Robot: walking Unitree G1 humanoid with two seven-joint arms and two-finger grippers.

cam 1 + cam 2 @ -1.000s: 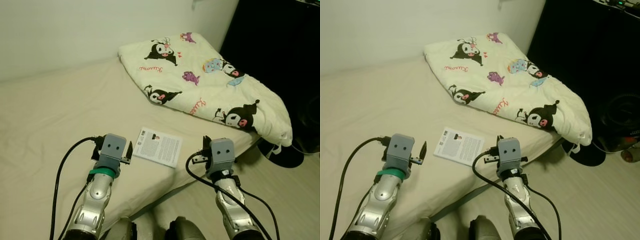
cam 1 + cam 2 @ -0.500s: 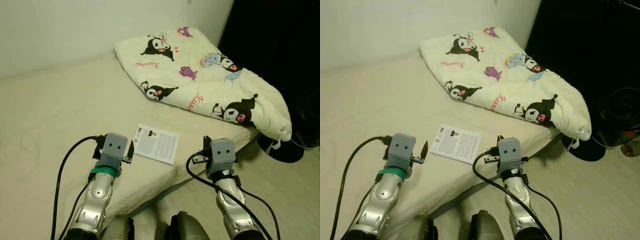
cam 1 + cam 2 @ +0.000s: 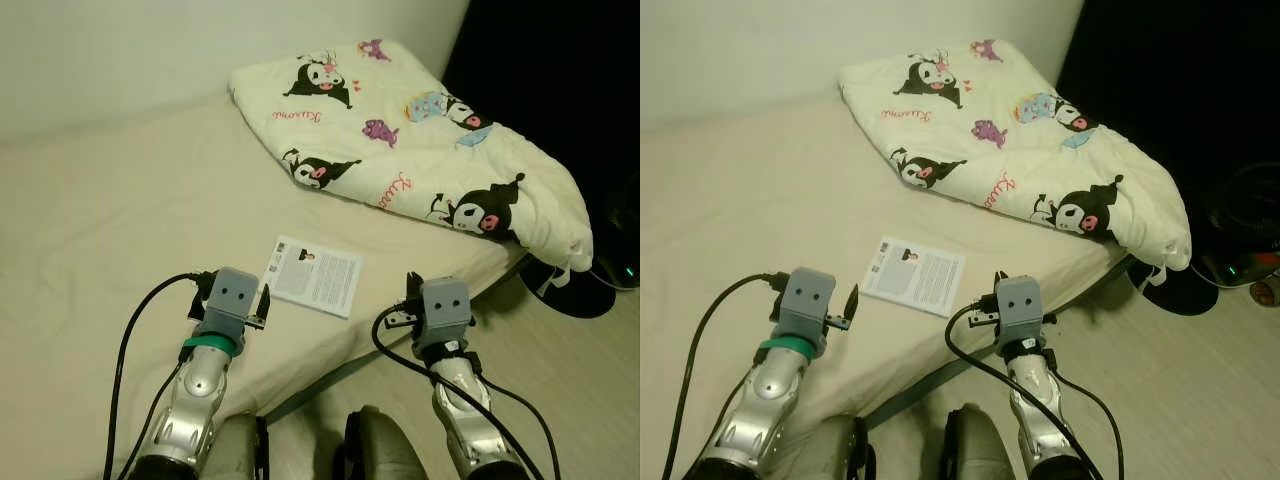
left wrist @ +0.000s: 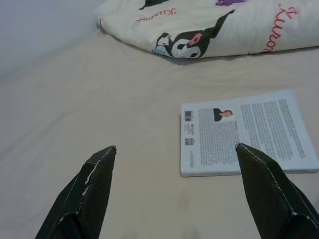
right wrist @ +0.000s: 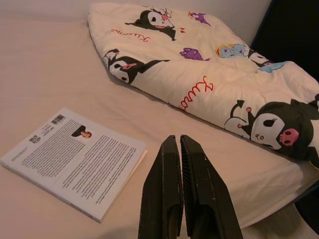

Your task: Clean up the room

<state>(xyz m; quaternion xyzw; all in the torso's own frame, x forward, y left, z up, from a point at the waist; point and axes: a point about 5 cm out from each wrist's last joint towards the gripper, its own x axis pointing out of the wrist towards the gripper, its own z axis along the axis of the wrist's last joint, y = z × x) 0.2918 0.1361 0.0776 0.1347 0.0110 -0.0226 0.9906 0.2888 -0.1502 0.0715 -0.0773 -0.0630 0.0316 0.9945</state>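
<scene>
**Book lies flat on the bed between the two grippers**

A thin white book (image 3: 316, 275) lies back cover up on the beige bed (image 3: 110, 230), near the bed's front edge. Its cover carries a barcode, a small portrait photo and blocks of printed text. Nothing touches it.

The left gripper (image 4: 174, 191) hovers low over the sheet just beside the book's near left corner, its two black fingers (image 4: 92, 186) spread wide apart; seen from the left wrist, the book sits ahead of the right-hand finger rather than squarely between the two. A green band rings that arm's wrist and a black cable loops back from it across the bed.

The right gripper (image 5: 181, 191) is held at the bed's front edge, to the right of the book and apart from it, with its fingers pressed together and nothing between them.

Further back on the bed, beyond the book, lies a folded cream quilt (image 3: 420, 150) printed with black cartoon characters and red script; its far right corner hangs over the bed's edge. A pale wall (image 3: 150, 50) runs behind the bed. To the right is a light floor (image 3: 1200, 400), where a dark round base (image 3: 570, 295) stands in the shadow
</scene>
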